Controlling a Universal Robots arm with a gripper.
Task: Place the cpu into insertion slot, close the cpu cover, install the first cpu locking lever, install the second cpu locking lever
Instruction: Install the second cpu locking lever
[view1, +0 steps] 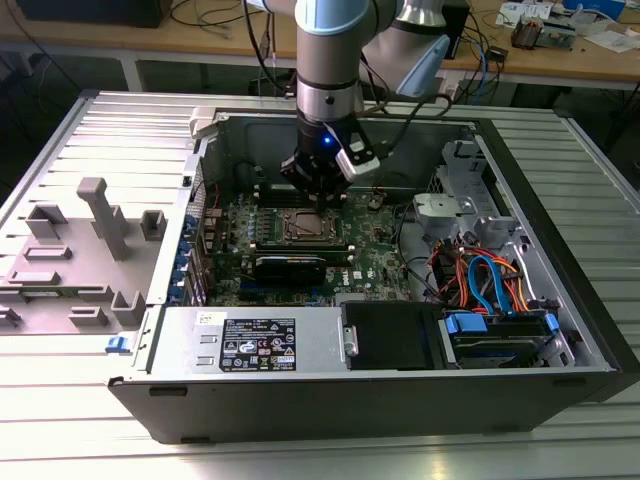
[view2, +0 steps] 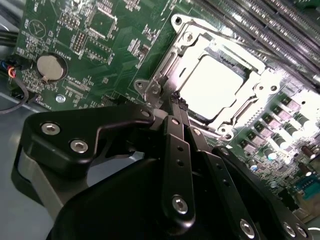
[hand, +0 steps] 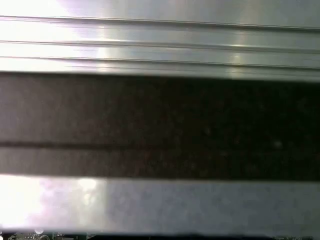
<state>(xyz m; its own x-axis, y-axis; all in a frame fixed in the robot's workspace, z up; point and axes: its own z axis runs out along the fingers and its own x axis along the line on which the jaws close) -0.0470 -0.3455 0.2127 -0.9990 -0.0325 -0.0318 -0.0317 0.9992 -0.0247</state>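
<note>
In the exterior view, nearest the camera, the open computer case (view1: 300, 405) lies on its side on a ribbed metal table (view1: 90, 130), with the power supply (view1: 255, 342) along its front edge and blue and orange cables (view1: 490, 280) toward the exterior view's right. Beyond that lies the green motherboard (view1: 380, 255), and the gripper (view1: 318, 198) hangs straight down over the socket (view1: 303, 226) near the board's middle. In the second wrist view the black fingers (view2: 177, 150) are pressed together, nothing between them, their tips meeting just beside a corner of the socket frame (view2: 155, 90). The chip (view2: 212, 82) already sits in the socket (view2: 172, 65), its bright metal top showing through the window of the cover (view2: 245, 107), which lies flat around it. A round coin battery (view2: 50, 67) sits well apart on the board. Whether the locking levers are hooked down cannot be told. Farther off in the exterior view, a grey plastic fixture (view1: 75, 260) rests on the table at the exterior view's left, and a wooden bench (view1: 560, 50) runs along the back.
</note>
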